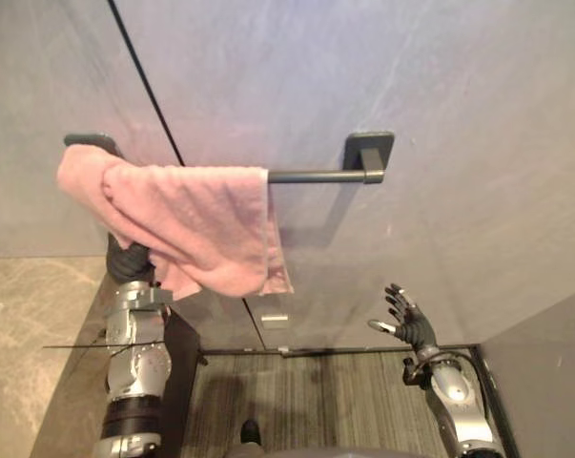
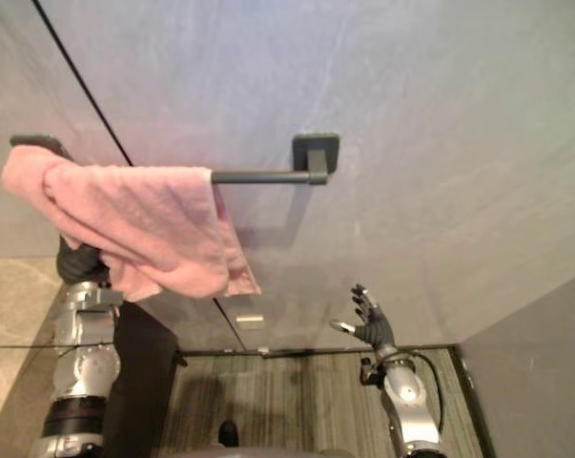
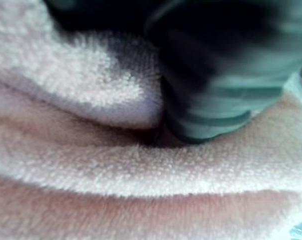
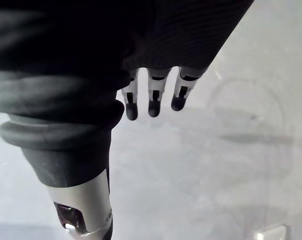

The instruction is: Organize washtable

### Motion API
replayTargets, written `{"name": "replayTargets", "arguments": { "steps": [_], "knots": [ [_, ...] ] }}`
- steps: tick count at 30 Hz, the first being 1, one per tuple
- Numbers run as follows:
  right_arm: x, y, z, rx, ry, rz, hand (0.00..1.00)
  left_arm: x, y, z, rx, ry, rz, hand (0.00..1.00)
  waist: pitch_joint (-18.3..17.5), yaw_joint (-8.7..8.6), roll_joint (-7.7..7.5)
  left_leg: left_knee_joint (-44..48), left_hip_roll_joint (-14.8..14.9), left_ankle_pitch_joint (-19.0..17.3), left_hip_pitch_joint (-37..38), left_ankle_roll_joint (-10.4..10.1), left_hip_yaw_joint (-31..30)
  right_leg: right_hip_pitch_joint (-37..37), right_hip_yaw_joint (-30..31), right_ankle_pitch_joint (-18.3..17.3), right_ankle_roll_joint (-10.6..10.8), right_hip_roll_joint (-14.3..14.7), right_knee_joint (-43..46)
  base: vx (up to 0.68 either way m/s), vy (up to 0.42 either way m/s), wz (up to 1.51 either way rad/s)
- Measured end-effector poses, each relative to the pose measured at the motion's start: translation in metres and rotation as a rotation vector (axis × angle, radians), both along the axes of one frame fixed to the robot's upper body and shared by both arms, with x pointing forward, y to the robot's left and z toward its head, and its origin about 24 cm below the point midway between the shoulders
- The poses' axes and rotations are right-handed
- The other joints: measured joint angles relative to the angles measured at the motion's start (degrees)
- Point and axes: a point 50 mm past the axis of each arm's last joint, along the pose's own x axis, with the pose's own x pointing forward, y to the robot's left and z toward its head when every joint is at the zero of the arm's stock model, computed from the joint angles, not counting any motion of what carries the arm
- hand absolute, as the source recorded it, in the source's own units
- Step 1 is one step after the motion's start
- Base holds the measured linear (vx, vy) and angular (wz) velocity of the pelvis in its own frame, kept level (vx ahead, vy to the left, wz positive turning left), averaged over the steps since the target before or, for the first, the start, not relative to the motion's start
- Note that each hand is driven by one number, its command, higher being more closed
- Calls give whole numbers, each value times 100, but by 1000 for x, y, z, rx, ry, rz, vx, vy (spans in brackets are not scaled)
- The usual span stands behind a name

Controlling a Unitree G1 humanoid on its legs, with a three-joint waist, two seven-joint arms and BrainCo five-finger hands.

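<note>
The grey wall [image 1: 440, 114] is taking up most of the frame, and the pink towel [image 1: 192, 224] is hanging against it in the upper left, draped over the left end of the dark towel bar [image 1: 316, 176]. The cloth is sitting in a bunch, with thick folds on top and one corner drooping lower towards the centre. The right half of the bar is running bare to its bracket [image 1: 368, 151].

The left hand [image 1: 127, 258] is reaching up from the lower left, and its dark cover is disappearing under the towel. The left wrist view shows folds of cloth pressing against that cover, so I cannot tell whether the hand is gripping the cloth.

The right hand [image 1: 406, 320] is hovering in the lower right, spread wide and holding nothing, well apart from the towel.

The step looks like settling the towel on the bar. Doing it well probably means sliding the bunch towards the middle of the bar and evening out the front and back drops. The left hand should then come out downwards so the cloth is not pulled off. The free right hand could be steadying the drooping corner.

No brand, label or writing is readable on anything.
</note>
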Motion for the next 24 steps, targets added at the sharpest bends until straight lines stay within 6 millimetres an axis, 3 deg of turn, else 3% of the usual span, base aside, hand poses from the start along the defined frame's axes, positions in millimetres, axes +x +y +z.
{"name": "replayTargets", "arguments": {
  "steps": [9, 15, 19, 24],
  "knots": [
    [31, 46, 36, 67, -168, 154, 0, 2, -21, -10, -22, 30, -71, 100, -103, 27, 170, -40, -3, 71, -93, 55, -66, -186, 15, 27, 45, 2, 113, -97, 0, 0],
    [50, 79, 64, 68, -280, 282, 0, 3, -27, -11, -23, 40, -95, 100, -111, 42, 182, -41, -25, 86, -101, 67, -87, -189, 16, 62, 97, -8, 115, -46, 6, 2],
    [57, 95, 76, 82, -320, 344, 0, 5, -33, -12, -24, 48, -122, 100, -113, 43, 180, -40, -42, 134, -123, 98, -81, -205, 23, 77, 101, -8, 113, 8, -4, 0],
    [64, 100, 80, 62, -324, 382, 0, 9, -39, -9, -37, 36, -146, 100, -116, 42, 183, -4, -23, 197, -198, 74, -107, -217, -11, 89, 84, -2, 114, 30, -13, 4]
  ]
}}
